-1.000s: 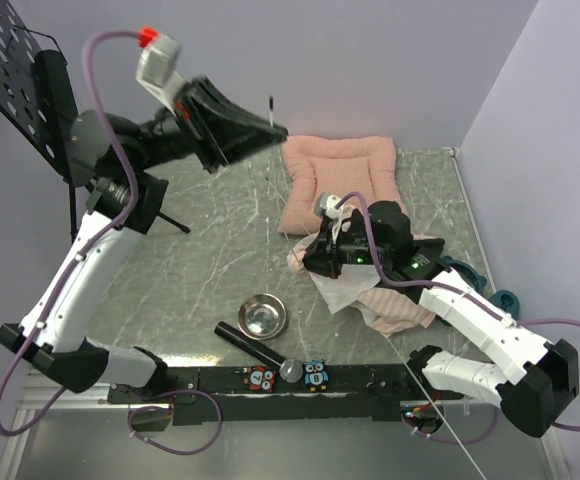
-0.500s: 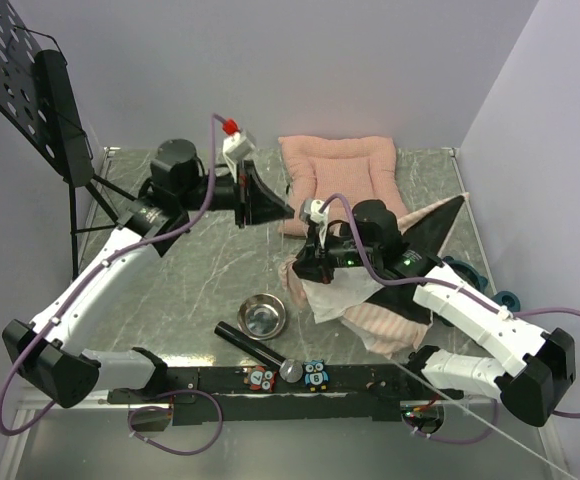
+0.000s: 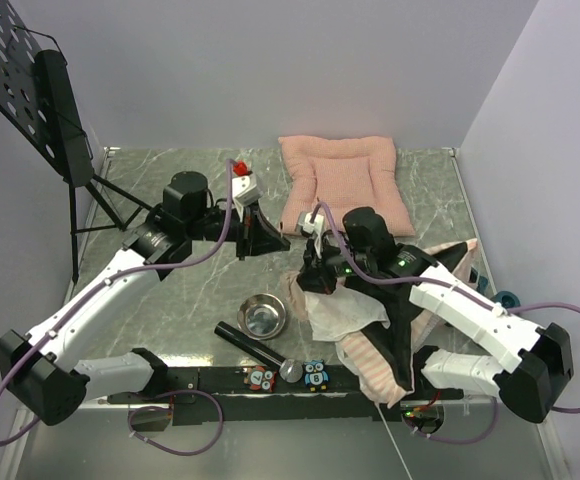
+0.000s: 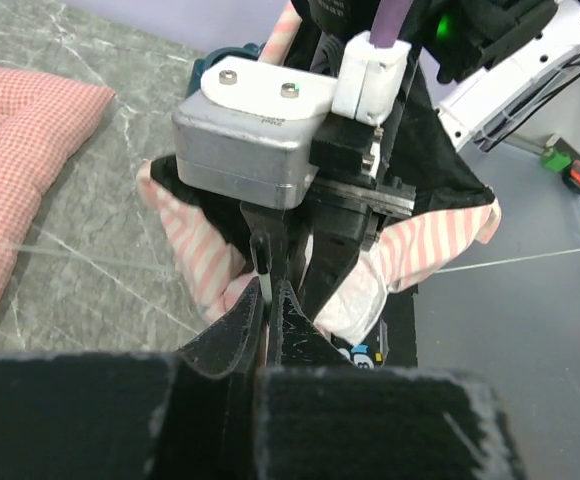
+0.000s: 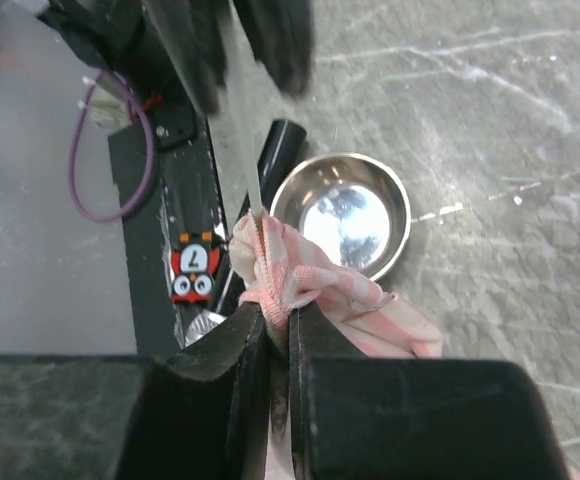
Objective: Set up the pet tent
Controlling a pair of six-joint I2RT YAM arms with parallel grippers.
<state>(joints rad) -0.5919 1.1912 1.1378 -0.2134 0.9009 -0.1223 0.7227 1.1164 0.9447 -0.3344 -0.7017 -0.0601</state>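
Left claw [image 3: 277, 243] now low; bowl [image 3: 262, 317] beside tent [image 3: 372, 366]

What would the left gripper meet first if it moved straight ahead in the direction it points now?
Probably the right gripper, directly ahead and very close, shut on bunched fabric of the pet tent. Depth is unclear, so that fabric might touch first.

One pet tent [image 3: 368, 362], one cushion [image 3: 345, 175], one steel bowl [image 3: 262, 317], one music stand [image 3: 30, 90]

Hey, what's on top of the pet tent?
The right arm stretches over the pet tent, right gripper pinching its striped fabric. The tent's part beneath the arm is hidden.
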